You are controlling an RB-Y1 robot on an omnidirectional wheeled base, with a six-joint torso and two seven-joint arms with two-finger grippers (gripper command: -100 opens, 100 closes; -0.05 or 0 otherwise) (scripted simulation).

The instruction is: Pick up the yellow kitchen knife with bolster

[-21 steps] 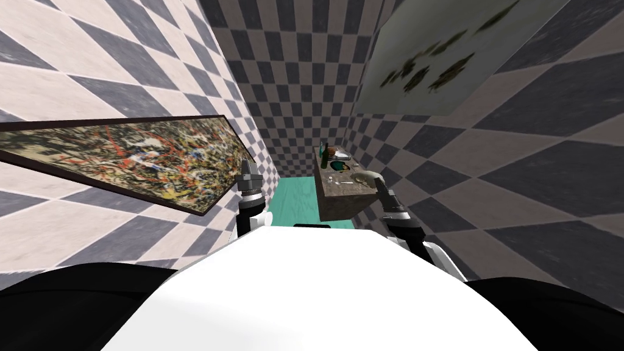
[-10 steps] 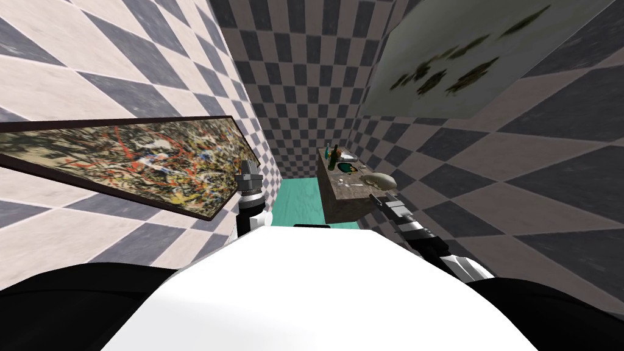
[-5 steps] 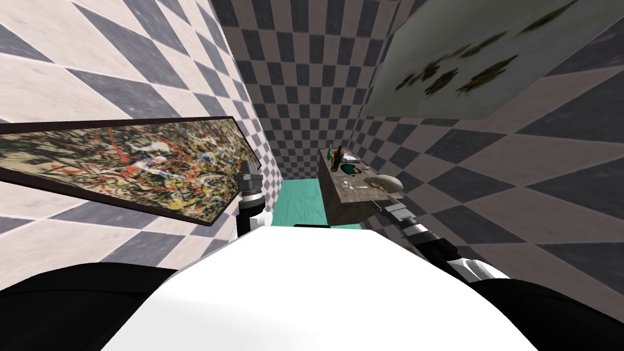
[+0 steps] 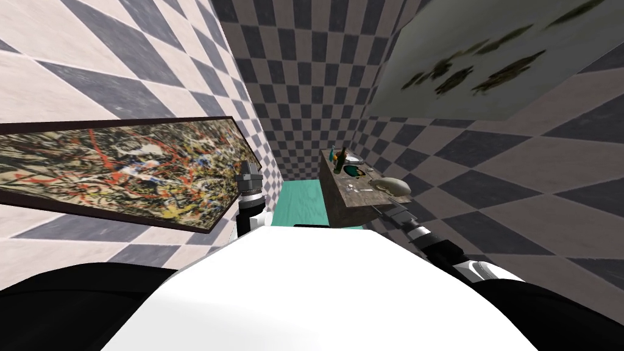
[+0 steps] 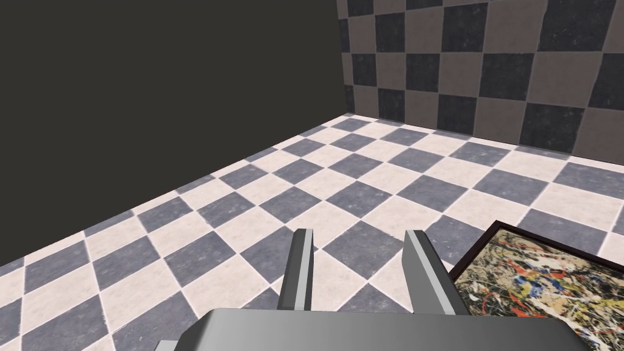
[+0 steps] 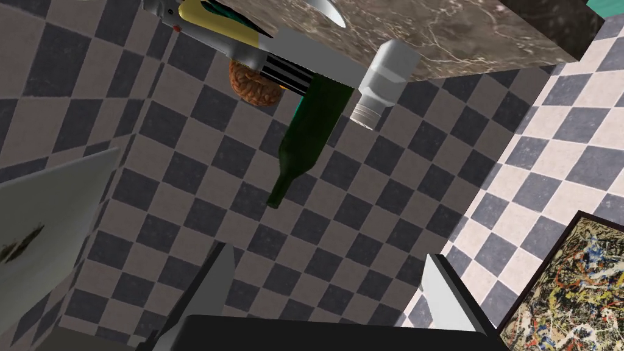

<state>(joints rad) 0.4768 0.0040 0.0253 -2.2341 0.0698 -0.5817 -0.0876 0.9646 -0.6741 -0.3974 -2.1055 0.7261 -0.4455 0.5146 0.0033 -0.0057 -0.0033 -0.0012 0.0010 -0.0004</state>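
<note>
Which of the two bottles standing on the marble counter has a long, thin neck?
The dark green bottle. Its neck tapers long and thin; the light grey bottle beside it is stubby, ending in a short ribbed neck.

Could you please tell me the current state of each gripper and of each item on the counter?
left gripper: open, empty, held up near the left wall.
right gripper: open, empty, pointed at the counter.
yellow-handled knife: lying on the counter, not gripped.
green bottle: standing upright on the counter.
white bottle: upright, beside the green bottle.
</note>
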